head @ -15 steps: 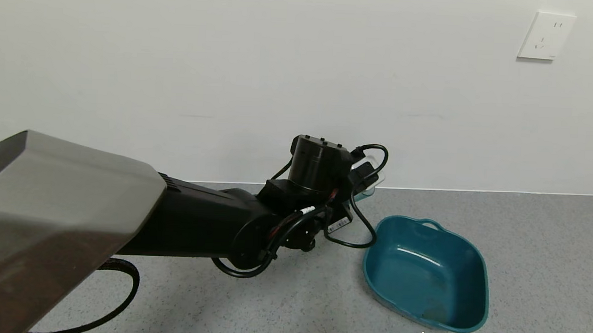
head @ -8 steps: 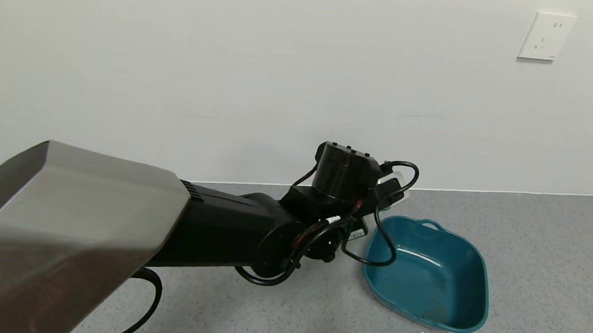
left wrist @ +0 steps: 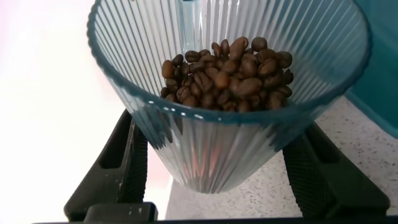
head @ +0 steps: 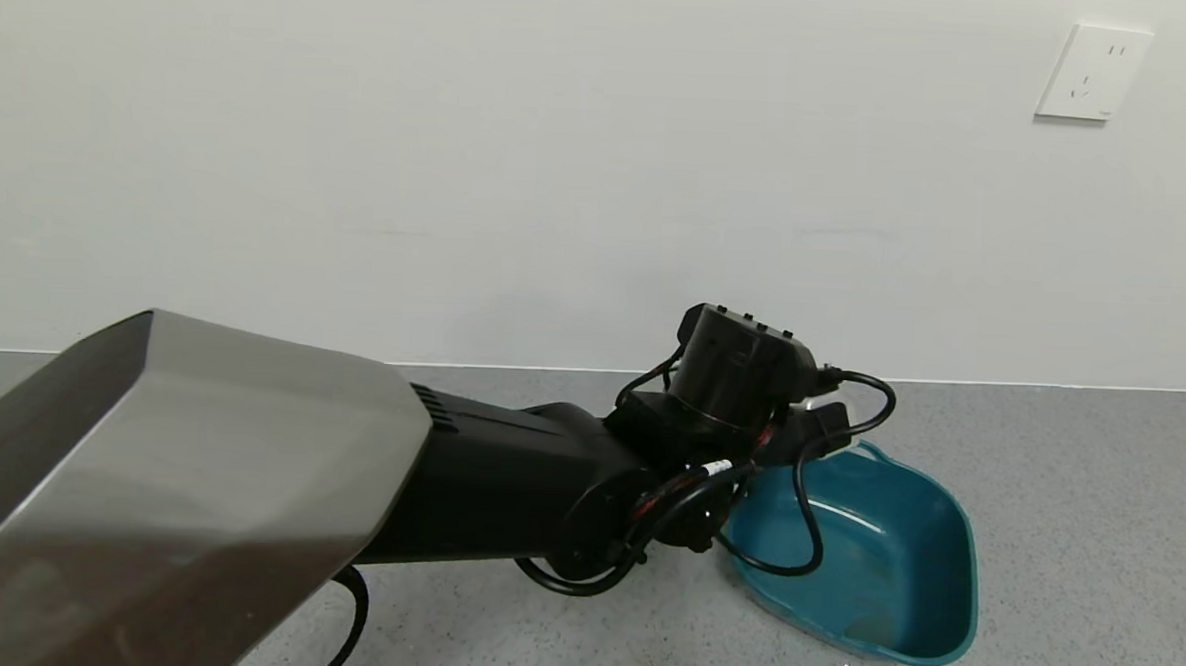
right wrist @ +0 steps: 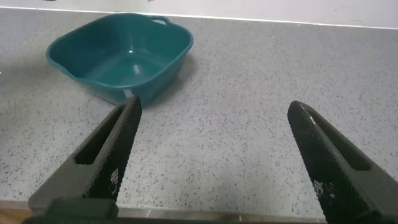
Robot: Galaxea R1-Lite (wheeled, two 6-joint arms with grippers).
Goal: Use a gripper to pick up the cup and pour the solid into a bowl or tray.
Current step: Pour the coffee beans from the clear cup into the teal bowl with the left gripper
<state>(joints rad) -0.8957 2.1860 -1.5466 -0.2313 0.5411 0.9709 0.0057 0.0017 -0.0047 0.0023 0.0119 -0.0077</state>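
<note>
My left gripper (left wrist: 217, 163) is shut on the ribbed grey-teal cup (left wrist: 205, 146), one finger on each side of its lower body. The cup is upright and holds several dark brown beans (left wrist: 227, 71). In the head view the left gripper (head: 751, 380) hangs over the far left rim of the dark teal basin (head: 958, 579), and the cup is hidden behind it. The basin's edge shows beside the cup in the left wrist view (left wrist: 382, 68). My right gripper (right wrist: 216, 109) is open and empty, low over the grey counter, with the basin (right wrist: 118, 65) ahead of it.
A white wall stands close behind the counter, with a wall socket (head: 1093, 73) high on the right. The speckled grey counter (head: 1096, 495) stretches to the right of the basin. The left arm's black cables (head: 805, 522) loop over the basin's left side.
My left arm has moved to the right with the cup, from left of the basin to over its far left rim. The basin has not moved.
</note>
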